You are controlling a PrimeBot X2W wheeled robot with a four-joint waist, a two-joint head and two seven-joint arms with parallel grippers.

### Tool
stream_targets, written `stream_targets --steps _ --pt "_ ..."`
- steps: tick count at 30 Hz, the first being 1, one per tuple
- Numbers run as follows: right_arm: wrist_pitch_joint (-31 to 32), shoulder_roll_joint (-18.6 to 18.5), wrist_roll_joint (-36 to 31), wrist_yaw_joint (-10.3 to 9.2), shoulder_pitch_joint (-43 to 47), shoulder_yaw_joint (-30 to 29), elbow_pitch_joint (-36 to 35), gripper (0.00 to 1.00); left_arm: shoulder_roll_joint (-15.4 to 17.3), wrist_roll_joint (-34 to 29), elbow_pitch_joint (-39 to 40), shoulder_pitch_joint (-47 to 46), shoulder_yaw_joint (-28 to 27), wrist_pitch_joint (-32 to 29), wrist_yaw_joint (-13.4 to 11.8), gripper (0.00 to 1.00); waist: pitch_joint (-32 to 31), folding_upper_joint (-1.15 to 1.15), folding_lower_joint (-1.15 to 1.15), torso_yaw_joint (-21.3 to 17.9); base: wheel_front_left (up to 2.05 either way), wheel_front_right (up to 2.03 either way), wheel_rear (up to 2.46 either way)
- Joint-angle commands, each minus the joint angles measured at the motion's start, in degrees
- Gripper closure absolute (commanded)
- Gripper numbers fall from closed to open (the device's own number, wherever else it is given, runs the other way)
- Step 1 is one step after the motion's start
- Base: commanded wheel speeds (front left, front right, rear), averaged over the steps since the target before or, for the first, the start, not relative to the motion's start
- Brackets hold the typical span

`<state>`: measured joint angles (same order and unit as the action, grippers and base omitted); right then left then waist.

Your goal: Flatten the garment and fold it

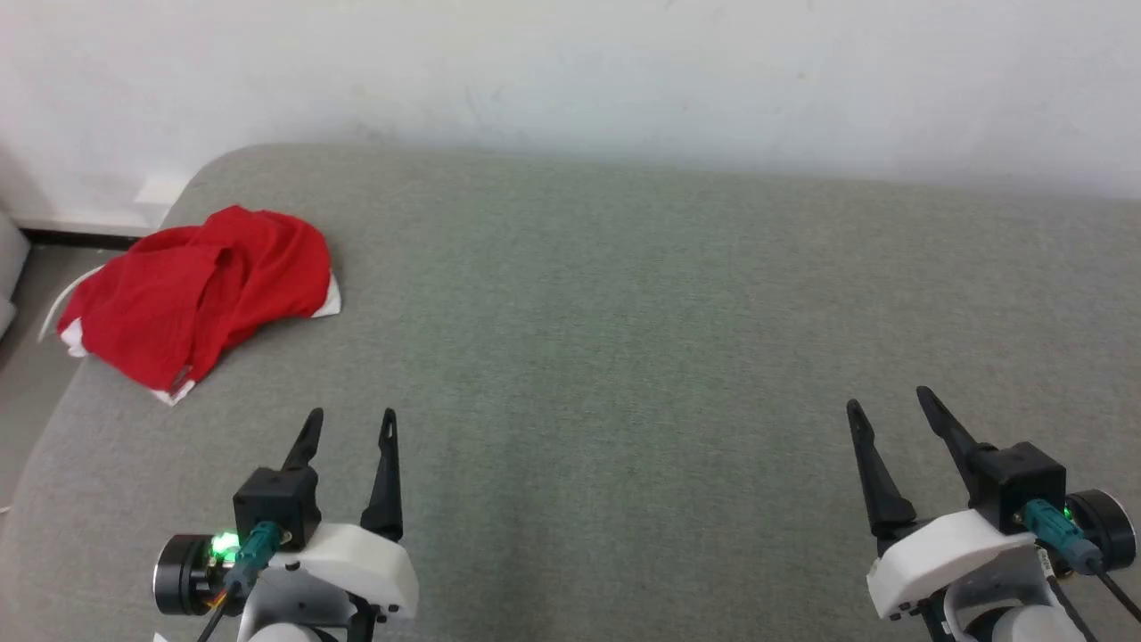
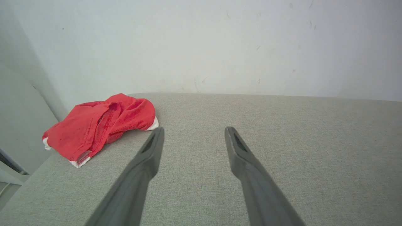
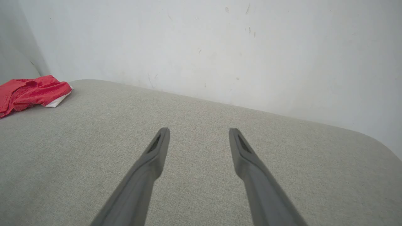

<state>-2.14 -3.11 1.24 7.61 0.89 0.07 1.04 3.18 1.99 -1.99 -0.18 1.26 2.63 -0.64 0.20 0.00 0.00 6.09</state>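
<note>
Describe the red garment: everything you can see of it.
The garment is bright red thin cloth with white trim at its edges, crumpled in a loose heap, not flattened or folded. It lies at the far left corner of the grey fabric surface. Nothing grips it; the open left gripper is nearest, apart from it.

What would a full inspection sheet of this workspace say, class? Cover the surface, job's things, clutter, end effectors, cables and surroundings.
Surface: grey fabric surface, rounded far-left corner.
Job's things: red garment crumpled in a heap near the far-left corner, white trim showing, not yet flattened.
Clutter: nothing seen.
End effectors: left end effector and right end effector both open, holding nothing, apart from the garment.
Cables: left wrist cable and right wrist cable, teal plugs, at the wrists.
Surroundings: white wall behind; floor at left.
</note>
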Motion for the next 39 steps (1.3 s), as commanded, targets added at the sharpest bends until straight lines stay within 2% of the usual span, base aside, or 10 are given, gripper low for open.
stream_targets --steps 1,15,39 --pt "-0.5 0.1 0.4 -0.03 -0.7 0.1 0.2 0.0 0.3 0.3 -0.3 -0.6 0.1 0.6 -0.5 0.0 0.1 0.0 0.0 1.1 0.0 0.0 0.0" --pt "-1.5 0.1 1.1 -0.04 -1.5 0.8 0.7 0.0 0.6 1.4 -0.6 -0.4 0.3 2.2 -1.5 0.0 0.4 0.0 0.0 6.2 0.0 0.0 0.0" --pt "-2.9 0.1 1.8 -0.06 -2.5 2.1 1.6 0.0 0.9 3.6 -1.1 -0.4 -0.2 5.1 -3.5 0.0 1.1 0.0 0.0 12.6 0.0 0.0 0.0"
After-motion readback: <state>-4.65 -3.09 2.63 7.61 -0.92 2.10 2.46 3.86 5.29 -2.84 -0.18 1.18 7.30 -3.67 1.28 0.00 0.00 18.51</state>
